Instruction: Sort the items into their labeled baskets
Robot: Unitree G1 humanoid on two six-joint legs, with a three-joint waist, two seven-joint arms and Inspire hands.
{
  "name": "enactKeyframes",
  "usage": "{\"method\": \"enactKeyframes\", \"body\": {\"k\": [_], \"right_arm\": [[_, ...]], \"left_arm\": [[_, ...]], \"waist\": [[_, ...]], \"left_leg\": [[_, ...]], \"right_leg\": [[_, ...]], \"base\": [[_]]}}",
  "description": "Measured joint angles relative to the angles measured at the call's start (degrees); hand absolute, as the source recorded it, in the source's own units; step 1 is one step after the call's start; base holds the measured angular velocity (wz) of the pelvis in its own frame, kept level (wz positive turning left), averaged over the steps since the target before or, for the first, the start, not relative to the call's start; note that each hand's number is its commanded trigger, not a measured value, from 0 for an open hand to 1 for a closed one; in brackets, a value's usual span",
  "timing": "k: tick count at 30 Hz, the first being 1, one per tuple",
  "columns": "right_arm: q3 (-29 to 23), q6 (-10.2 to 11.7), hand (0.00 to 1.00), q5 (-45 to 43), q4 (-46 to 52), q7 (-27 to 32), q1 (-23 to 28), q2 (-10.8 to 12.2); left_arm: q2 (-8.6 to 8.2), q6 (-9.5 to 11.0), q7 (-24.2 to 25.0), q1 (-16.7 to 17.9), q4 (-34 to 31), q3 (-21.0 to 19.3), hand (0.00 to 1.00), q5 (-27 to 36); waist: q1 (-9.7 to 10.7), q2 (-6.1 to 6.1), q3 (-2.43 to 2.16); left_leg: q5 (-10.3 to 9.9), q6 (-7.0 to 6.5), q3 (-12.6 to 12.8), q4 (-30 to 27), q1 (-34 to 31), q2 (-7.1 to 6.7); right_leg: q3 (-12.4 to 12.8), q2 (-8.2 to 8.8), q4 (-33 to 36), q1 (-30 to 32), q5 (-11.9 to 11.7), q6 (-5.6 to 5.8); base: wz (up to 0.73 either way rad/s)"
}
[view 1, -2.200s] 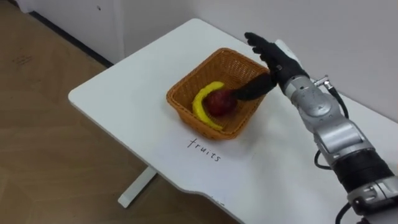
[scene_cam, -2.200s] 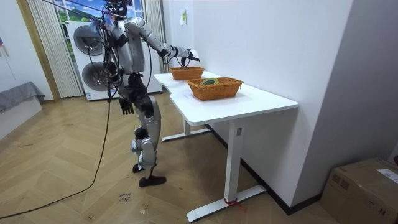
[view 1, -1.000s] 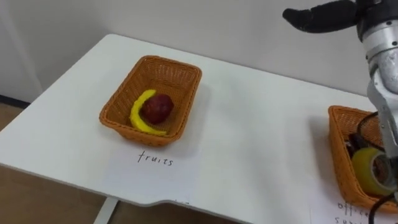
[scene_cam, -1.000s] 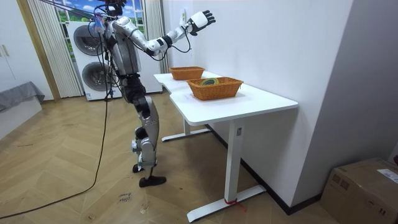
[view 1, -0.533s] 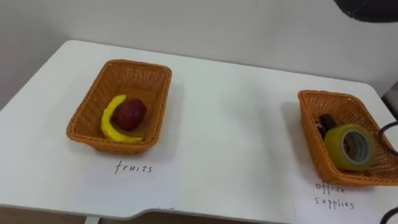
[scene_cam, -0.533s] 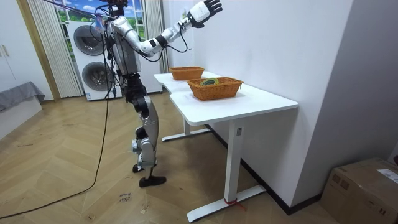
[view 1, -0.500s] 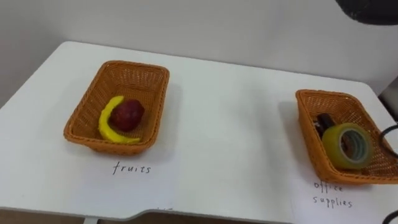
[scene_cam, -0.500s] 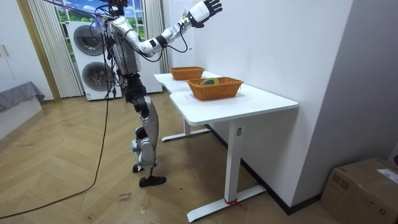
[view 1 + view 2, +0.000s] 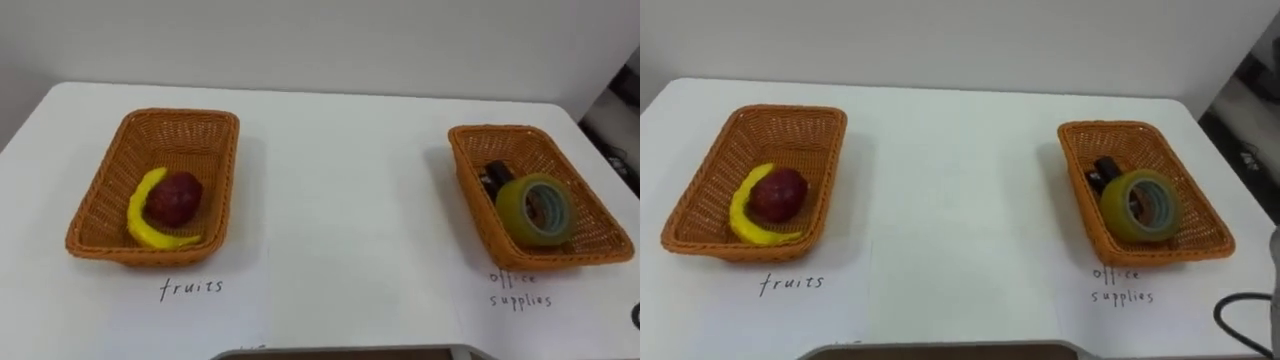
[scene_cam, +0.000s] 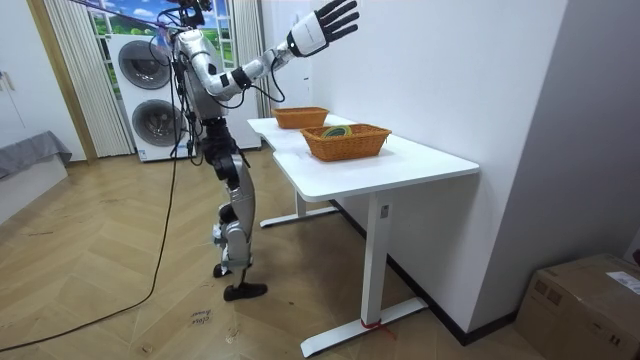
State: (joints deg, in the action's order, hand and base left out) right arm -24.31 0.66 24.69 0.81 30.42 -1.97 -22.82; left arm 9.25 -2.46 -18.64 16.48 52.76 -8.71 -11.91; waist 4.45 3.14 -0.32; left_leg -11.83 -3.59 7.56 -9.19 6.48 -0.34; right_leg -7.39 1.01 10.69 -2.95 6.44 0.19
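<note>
Two wicker baskets stand on the white table (image 9: 340,200). The left one, the fruit basket (image 9: 215,190), holds a yellow banana (image 9: 140,225) and a dark red fruit (image 9: 174,198). The office supplies basket (image 9: 500,130) on the right holds a roll of tape (image 9: 536,211) and a small dark item (image 9: 495,176). In the room view I stand at the table's side, facing the wall, and my right hand (image 10: 322,24) is raised high out to my right, fingers spread and holding nothing.
Handwritten labels lie before the baskets: "fruits" (image 9: 192,288) and "office supplies" (image 9: 520,290). A wall runs along the table's far side. Washing machines (image 10: 150,100) stand behind me and a cardboard box (image 10: 590,300) sits on the floor at the room view's right.
My right hand has lifted from the fruit basket high out to my right, out of the eye views. The head camera has swung right, so both baskets now show squarely.
</note>
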Motion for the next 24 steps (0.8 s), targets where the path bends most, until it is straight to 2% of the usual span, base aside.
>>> {"method": "enactKeyframes", "body": {"k": [4, 6, 8, 10, 12, 15, 19, 20, 21, 23, 24], "right_arm": [[-0.03, 0.56, 0.00, 0.68, 0.18, 3.26, 5.74, 4.56], [0.70, 0.69, 0.00, 3.19, -0.24, 5.21, 8.47, 7.64], [0.78, 0.91, 0.00, 5.93, -0.36, 6.80, 9.76, 9.45], [1.07, 2.75, 0.00, 9.37, -1.37, 8.25, 11.72, 10.37], [1.12, 5.27, 0.00, 13.21, -4.21, 10.66, 13.62, 12.23], [1.87, 7.43, 0.00, 15.14, -12.71, 12.78, 14.27, 13.56], [2.14, 8.22, 0.00, 17.72, -24.79, 12.86, 14.70, 14.62], [2.13, 9.04, 0.00, 20.20, -27.74, 12.04, 15.03, 15.21], [2.28, 11.10, 0.00, 22.34, -27.88, 10.68, 15.10, 16.29], [2.39, 13.07, 0.00, 22.73, -30.64, 9.48, 15.03, 16.52], [2.56, 13.70, 0.00, 22.71, -31.78, 9.17, 15.18, 16.52]], "left_arm": [[-0.55, 0.00, -1.25, 0.22, -0.30, 0.27, 0.00, 0.01], [-0.63, 0.02, -1.89, 0.39, -0.29, 1.28, 0.00, 0.14], [-0.75, 0.38, -2.67, 0.55, -0.20, 1.85, 0.00, 0.92], [-0.95, 0.82, -3.38, 0.58, -0.14, 2.20, 0.00, 1.35], [-1.20, 1.69, -3.42, 0.86, -0.14, 2.30, 0.00, 3.28], [-1.67, 2.94, -3.36, 0.83, 0.49, 2.64, 0.00, 5.70], [-2.08, 3.61, -3.04, 1.10, 1.09, 2.62, 0.00, 6.15], [-2.07, 3.97, -2.83, 1.32, 1.12, 2.37, 0.00, 6.10], [-2.02, 4.12, -2.35, 1.75, 1.24, 2.05, 0.00, 6.11], [-1.92, 4.12, -1.98, 1.86, 1.21, 2.08, 0.00, 6.33], [-2.02, 4.20, -1.98, 1.86, 1.21, 2.15, 0.00, 6.75]], "waist": [[-0.03, -0.90, -0.11], [-0.17, -1.30, -0.06], [-0.16, -1.47, -0.03], [0.03, -1.51, -0.01], [0.04, -1.70, 0.17], [-0.02, -2.17, 0.18], [0.39, -2.79, -0.04], [0.45, -3.03, -0.06], [0.61, -3.23, -0.15], [1.13, -3.35, -0.26], [1.14, -2.96, -0.29]], "left_leg": [[0.11, 0.19, 0.35, 0.49, 0.36, 0.08], [0.13, 0.28, 1.43, 0.62, 0.77, 0.34], [0.06, 0.37, 1.87, 0.82, 1.06, 0.39], [0.01, 0.41, 1.83, 0.89, 1.12, 0.43], [-0.05, 0.49, 1.81, 0.91, 0.97, 0.49], [-0.20, 0.53, 1.67, 0.78, 0.53, 0.51], [-0.33, 0.49, 1.07, 0.87, 0.61, 0.47], [-0.33, 0.49, 0.83, 0.92, 0.58, 0.43], [-0.37, 0.55, 0.74, 0.93, 0.56, 0.44], [-0.40, 0.62, 0.34, 0.89, 0.66, 0.44], [-0.46, 0.70, 0.16, 0.90, 1.13, 0.44]], "right_leg": [[0.96, -0.30, -0.10, 0.10, 0.01, -0.02], [1.36, -0.53, -0.11, 0.11, 0.04, -0.07], [1.95, -0.69, -0.22, 0.07, 0.16, -0.17], [2.64, -0.91, -0.88, -0.17, 0.18, -0.19], [2.53, -1.00, -0.96, -0.09, 0.18, -0.19], [2.56, -1.02, -1.13, 0.11, 0.20, -0.19], [2.13, -0.95, -1.12, -0.14, 0.36, -0.18], [2.02, -0.91, -1.07, -0.17, 0.56, -0.17], [2.00, -0.92, -1.07, -0.16, 0.75, -0.23], [1.68, -0.88, -1.09, -0.50, 1.06, -0.26], [1.57, -0.86, -1.02, -0.99, 1.33, -0.28]], "base": [[-0.08], [-0.17], [-0.15], [-0.04], [0.00], [0.00], [0.07], [0.11], [0.08], [0.13], [0.14]]}}
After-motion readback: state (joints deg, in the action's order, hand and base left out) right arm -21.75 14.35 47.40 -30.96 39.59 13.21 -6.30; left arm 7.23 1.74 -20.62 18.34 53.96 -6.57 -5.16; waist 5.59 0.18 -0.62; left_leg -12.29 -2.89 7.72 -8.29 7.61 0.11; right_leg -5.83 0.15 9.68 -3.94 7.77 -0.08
